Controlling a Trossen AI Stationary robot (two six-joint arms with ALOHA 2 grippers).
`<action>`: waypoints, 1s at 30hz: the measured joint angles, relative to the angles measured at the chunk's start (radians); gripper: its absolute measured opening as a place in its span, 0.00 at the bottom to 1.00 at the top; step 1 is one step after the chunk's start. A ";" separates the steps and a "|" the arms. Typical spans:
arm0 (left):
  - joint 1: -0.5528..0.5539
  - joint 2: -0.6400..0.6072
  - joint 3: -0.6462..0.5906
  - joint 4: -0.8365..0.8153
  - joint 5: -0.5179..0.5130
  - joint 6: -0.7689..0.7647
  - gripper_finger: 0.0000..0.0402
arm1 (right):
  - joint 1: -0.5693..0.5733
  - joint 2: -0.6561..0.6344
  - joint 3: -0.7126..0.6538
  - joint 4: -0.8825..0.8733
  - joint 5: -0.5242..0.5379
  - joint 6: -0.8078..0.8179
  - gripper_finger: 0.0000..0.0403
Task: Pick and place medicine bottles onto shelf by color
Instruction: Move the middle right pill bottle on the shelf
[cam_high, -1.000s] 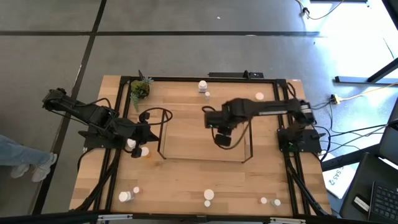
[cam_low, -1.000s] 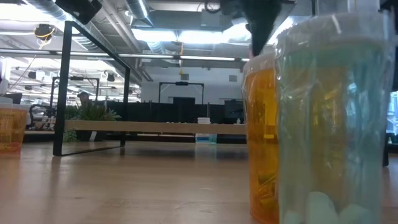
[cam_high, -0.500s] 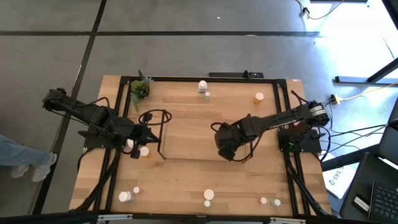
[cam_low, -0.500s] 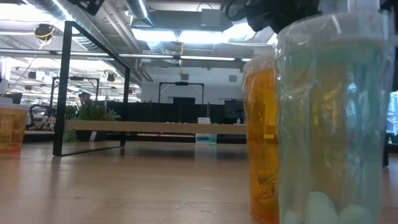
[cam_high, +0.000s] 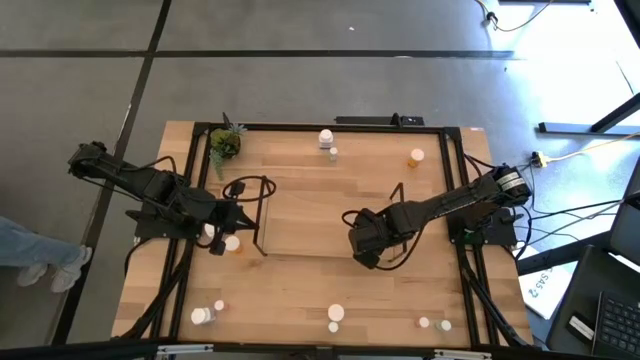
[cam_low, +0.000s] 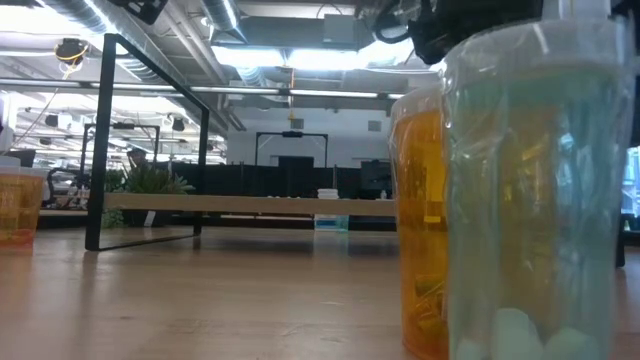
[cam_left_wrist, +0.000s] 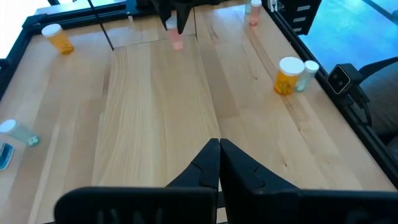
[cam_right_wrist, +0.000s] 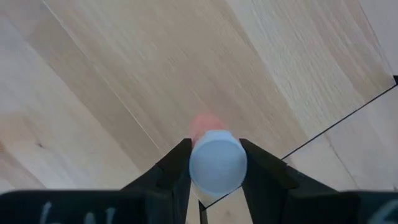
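Item: pink bottle, white cap, pinched between the fingers of my right gripper, which stand part-open around it. Over the last second I have swung this arm from mid-shelf toward the near right corner of the shelf, and the bottle is now low over the wood there. I judge release is next. Left gripper: fully closed, holding nothing, beside the shelf's left end near two bottles.
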 joint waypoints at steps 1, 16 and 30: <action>0.000 0.000 0.000 0.000 0.000 0.000 0.00 | 0.000 0.000 0.000 0.006 0.000 -0.005 0.30; 0.000 0.000 0.000 0.000 0.000 0.000 0.00 | 0.000 0.007 0.000 0.021 -0.049 -0.312 0.30; 0.000 0.000 0.000 0.000 0.000 -0.002 0.00 | 0.000 0.021 0.000 0.002 -0.052 -0.536 0.30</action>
